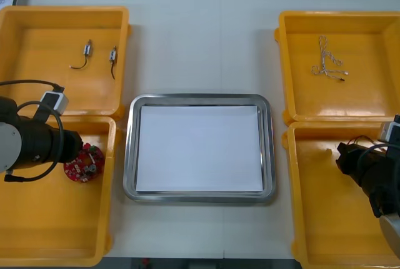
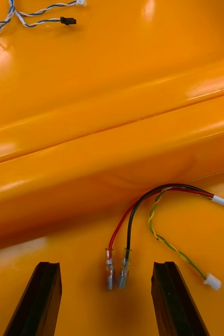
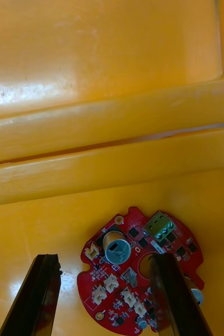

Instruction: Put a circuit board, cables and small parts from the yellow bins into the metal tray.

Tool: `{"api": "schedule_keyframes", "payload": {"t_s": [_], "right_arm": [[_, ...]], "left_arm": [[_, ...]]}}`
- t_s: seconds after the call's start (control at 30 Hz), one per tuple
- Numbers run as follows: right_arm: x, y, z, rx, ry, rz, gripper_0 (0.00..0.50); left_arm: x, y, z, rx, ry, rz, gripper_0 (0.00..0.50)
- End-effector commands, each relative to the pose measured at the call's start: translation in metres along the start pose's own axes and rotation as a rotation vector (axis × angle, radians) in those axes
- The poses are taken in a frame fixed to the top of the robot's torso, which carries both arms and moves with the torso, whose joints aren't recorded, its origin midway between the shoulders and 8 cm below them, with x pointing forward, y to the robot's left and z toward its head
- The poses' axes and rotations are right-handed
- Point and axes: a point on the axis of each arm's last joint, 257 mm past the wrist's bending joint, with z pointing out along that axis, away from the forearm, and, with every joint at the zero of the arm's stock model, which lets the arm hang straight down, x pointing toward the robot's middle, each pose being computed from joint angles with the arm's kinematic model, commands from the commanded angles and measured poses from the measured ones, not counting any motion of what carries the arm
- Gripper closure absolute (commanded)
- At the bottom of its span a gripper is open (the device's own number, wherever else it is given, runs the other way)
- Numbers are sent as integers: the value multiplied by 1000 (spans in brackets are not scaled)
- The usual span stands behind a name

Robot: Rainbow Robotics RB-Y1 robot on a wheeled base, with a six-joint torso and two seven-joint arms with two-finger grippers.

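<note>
Between the open, empty fingers of the left gripper (image 3: pixel 104 262) lies a round red circuit board (image 3: pixel 117 286); the right gripper (image 2: pixel 106 268), equally open, straddles a red-and-black cable (image 2: pixel 123 270).

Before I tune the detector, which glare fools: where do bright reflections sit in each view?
Front view: the metal tray's rim shines. Right wrist view: glare streaks on the yellow bin rims beyond the open right gripper. Left wrist view: a bright patch on the far bin's floor, past the open left gripper over the circuit board.
</note>
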Motion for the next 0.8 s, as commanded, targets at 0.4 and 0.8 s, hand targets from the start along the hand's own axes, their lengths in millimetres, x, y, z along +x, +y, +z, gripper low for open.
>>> {"api": "schedule_keyframes", "payload": {"t_s": [0.4,0.8], "right_arm": [[-4,15,16,-31,-22,-15,0],[0,15,18,-34,-17,-18,0]], "left_arm": [[-13,-15,12,7,-31,97,0],[-12,-15,15,-7,-30,104,2]]}}
